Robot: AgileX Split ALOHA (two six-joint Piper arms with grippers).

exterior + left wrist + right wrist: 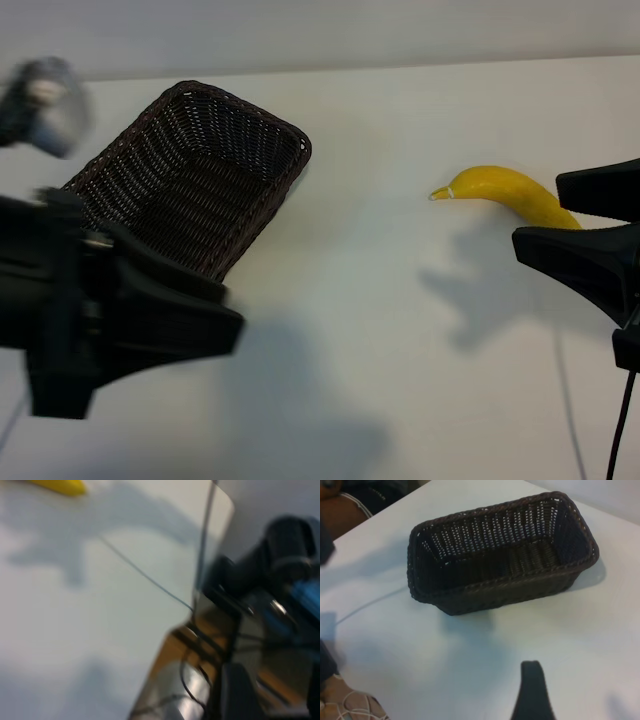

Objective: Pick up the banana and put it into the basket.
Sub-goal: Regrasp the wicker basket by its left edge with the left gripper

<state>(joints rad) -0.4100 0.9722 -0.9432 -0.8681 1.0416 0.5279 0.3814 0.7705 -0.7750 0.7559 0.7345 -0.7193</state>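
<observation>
The banana (505,190) lies on the white worktop (370,330) toward its right edge, well apart from the empty wicker basket (200,175) at the far left. The right tool (575,225) hovers high above the table, fingers spread wide, holding nothing. The left tool (215,315), in front of the basket, grips nothing either; its spread is unclear. The banana looks light, smooth and easily bruised, so a gentle grip across its thick middle seems best.

banana: the smooth bright yellow curved banana (510,193) has its thick end hidden behind the right arm's black gripper (590,235); in the left wrist view only a blurred yellow end shows, cut by the frame.
right gripper: cut off at the picture's edge.
left gripper: large black blur (150,315) covering the near end of the dark brown woven wicker basket (200,170).
clutter beyond the white table's edge: too blurred to tell.
</observation>
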